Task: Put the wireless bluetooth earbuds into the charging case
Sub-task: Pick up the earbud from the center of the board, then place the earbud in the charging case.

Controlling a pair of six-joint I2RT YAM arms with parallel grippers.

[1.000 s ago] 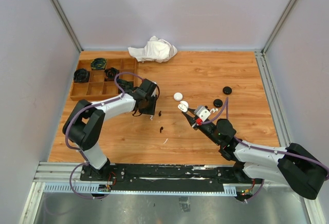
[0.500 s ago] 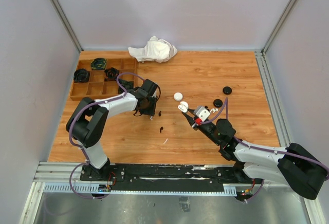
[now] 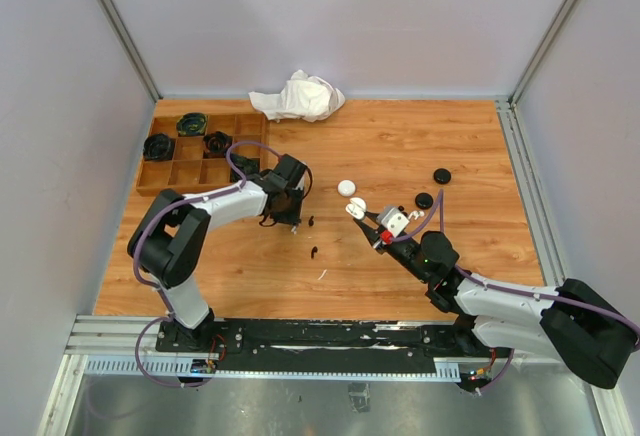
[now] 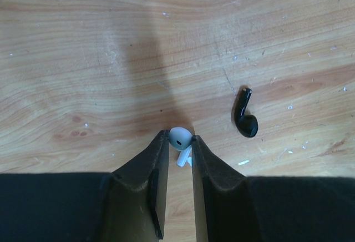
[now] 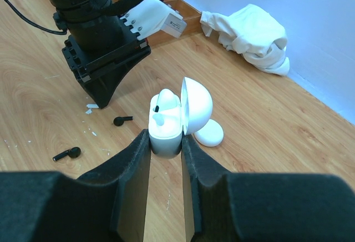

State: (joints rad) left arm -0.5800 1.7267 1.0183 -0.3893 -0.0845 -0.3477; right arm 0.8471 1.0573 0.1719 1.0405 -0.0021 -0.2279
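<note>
My left jaws pinch a white earbud (image 4: 179,140); the open charging case (image 3: 355,208), clamped in my right jaws, lies rightward in the top view.

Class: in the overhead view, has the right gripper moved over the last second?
No. The right gripper, shut on the open case, sits just as close to the white puck as before.

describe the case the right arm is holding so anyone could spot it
On the wooden table, just right of centre, the right gripper reaches in from the near edge. The white charging case sits between its jaws. Unlike the closed white case near it and the two black cases, its lid stands open.
</note>
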